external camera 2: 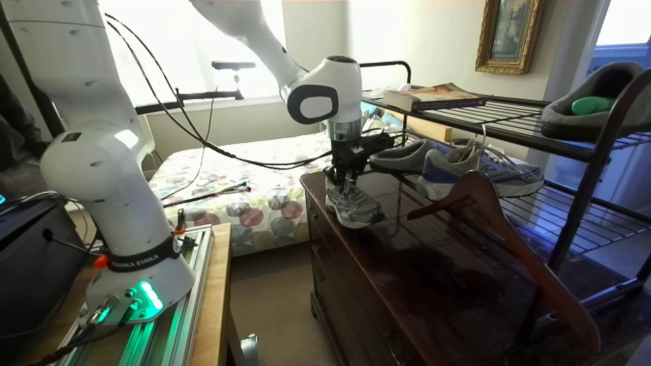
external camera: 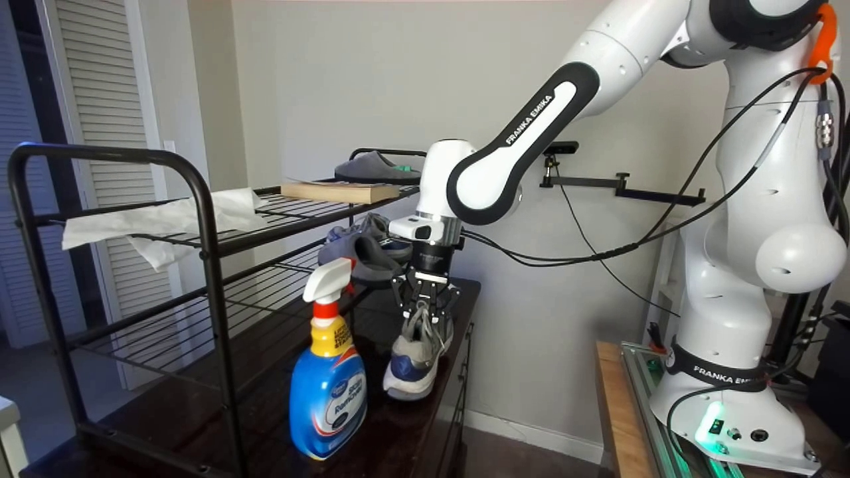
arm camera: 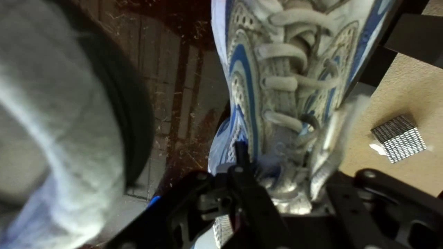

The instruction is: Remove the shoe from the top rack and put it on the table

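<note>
step: setting down, I'd judge | shoe [external camera: 415, 355]: off the top rack [external camera: 292, 226], at the edge of the table [external camera 2: 417, 284]; can't tell whether it bears weight | hand [external camera: 423, 316]: partly closed, apparently pinching the laces [arm camera: 281, 83] | next: settle it, release, rise straight

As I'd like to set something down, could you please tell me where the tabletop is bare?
Free: the dark tabletop in an exterior view, bordered by its outer edge, the sneaker and the wooden hanger. Crowded: around the gripper, sneaker and spray bottle, beside the rack.
</note>
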{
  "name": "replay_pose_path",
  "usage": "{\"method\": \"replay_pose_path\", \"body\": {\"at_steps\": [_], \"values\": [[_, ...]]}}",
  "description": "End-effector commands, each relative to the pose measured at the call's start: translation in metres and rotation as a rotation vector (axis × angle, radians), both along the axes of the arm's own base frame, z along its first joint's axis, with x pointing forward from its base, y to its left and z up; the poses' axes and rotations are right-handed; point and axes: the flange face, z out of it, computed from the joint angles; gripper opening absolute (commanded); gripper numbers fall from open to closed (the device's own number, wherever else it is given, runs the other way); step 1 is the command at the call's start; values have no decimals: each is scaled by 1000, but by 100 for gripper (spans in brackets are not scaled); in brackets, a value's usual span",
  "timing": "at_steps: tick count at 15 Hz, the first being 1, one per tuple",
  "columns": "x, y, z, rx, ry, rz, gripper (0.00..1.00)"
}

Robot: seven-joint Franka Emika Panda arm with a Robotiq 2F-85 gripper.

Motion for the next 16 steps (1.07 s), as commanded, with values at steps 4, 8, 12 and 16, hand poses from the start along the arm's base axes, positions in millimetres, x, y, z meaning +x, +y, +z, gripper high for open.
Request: {"method": "replay_pose_path", "body": {"at_steps": [4,8,12,16], "values": [[14,6,-11,-6,30,8,57],[1,16,0,-28,44,-16,79],[-20,31,13,-101,69,-72,100],[-45,47,34,-190,52,-106,100]]}}
